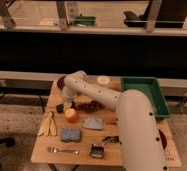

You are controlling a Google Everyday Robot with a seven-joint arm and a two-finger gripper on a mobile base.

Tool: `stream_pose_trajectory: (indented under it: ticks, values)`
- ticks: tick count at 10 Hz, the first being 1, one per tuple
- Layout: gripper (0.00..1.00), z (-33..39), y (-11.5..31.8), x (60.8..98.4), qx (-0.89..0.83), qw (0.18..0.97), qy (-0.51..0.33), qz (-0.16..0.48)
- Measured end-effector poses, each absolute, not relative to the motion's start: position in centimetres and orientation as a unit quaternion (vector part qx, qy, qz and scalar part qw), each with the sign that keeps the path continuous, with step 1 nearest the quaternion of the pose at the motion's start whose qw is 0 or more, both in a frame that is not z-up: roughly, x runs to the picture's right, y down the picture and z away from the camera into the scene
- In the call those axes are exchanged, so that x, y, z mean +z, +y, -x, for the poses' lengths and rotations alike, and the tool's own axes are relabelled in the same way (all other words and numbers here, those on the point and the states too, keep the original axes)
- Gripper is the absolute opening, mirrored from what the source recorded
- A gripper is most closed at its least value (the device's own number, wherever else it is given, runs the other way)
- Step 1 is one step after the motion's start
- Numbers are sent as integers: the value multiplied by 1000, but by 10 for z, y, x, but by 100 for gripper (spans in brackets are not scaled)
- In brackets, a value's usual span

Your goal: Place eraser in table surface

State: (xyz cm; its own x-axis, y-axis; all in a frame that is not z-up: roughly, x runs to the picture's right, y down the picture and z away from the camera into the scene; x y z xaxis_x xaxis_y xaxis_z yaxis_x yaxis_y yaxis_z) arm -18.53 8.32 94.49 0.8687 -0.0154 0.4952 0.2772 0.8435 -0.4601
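The eraser (60, 107) is at the left side of the light wooden table surface (137, 150), just left of an orange fruit (71, 115). It sits at the tip of my gripper (65, 104), which points down from the white arm's wrist over the table's left part. I cannot tell whether the eraser rests on the wood or hangs just above it. The arm's thick white body covers much of the table's right half.
A green tray (146, 96) stands at the back right. On the table are a banana (48, 125), a blue sponge (70, 134), a grey cloth (93, 122), a dark red pile (89, 106), a fork (62, 149), a black-handled brush (98, 150) and a white cup (103, 80).
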Motion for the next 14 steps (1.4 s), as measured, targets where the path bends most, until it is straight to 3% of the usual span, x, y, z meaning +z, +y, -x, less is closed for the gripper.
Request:
stream_pose_trajectory:
  ticks: [3, 6, 12, 14]
  values:
    - [0, 186, 83, 945, -79, 928, -244, 269]
    - [0, 187, 81, 938, -88, 930, -248, 256]
    - [0, 206, 37, 837, -147, 931, -277, 188]
    - [0, 211, 29, 820, -158, 929, -286, 172]
